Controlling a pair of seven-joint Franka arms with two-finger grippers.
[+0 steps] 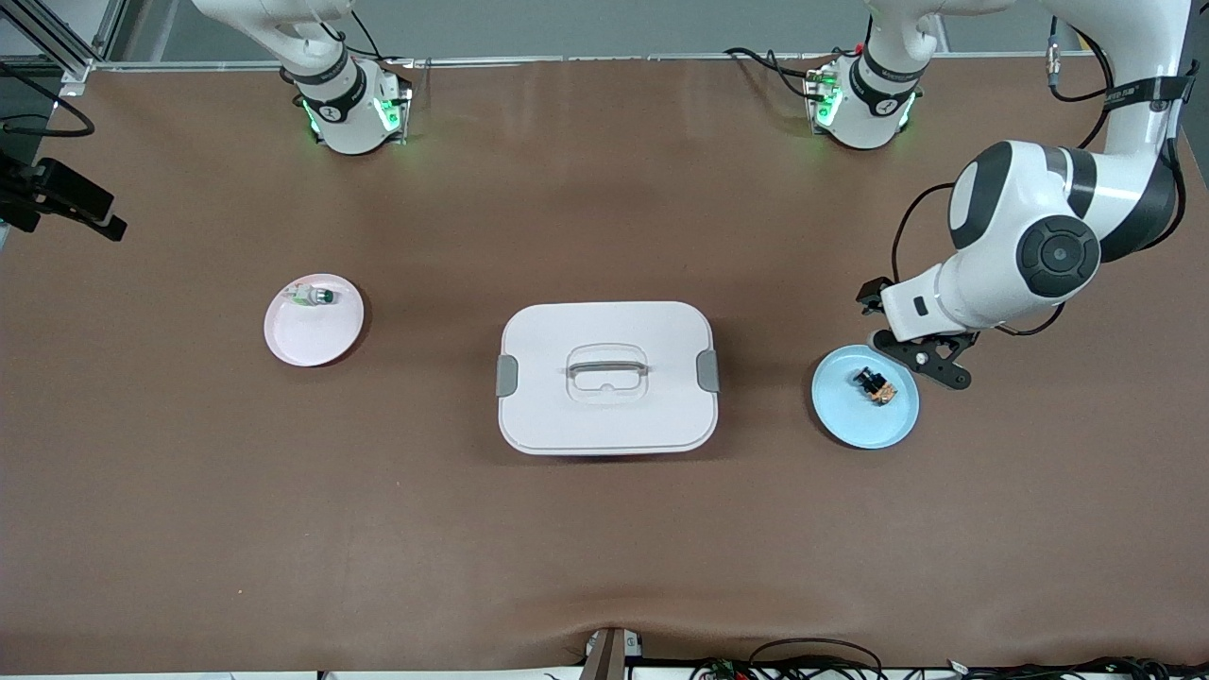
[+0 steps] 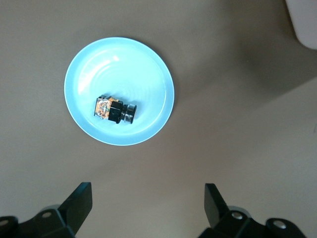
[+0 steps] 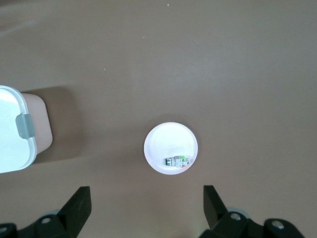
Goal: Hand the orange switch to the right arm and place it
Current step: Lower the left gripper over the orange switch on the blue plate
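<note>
The pick had not begun — the orange switch lay on its side in the blue plate, at the right of the front view, with nothing touching it. The left gripper hung well above the plate's upper right edge, fingers spread wide and empty; in the left wrist view both fingertips showed at the bottom of the frame, the switch above them, upper left of centre. By my reading, the next move called for that gripper to shift over the switch, come down astride its black body and close.

The right gripper waited high over the table, fingers also wide and holding nothing. Its wrist view showed the white plate with the green-capped part — not the target — and the white lidded box at the left edge.
</note>
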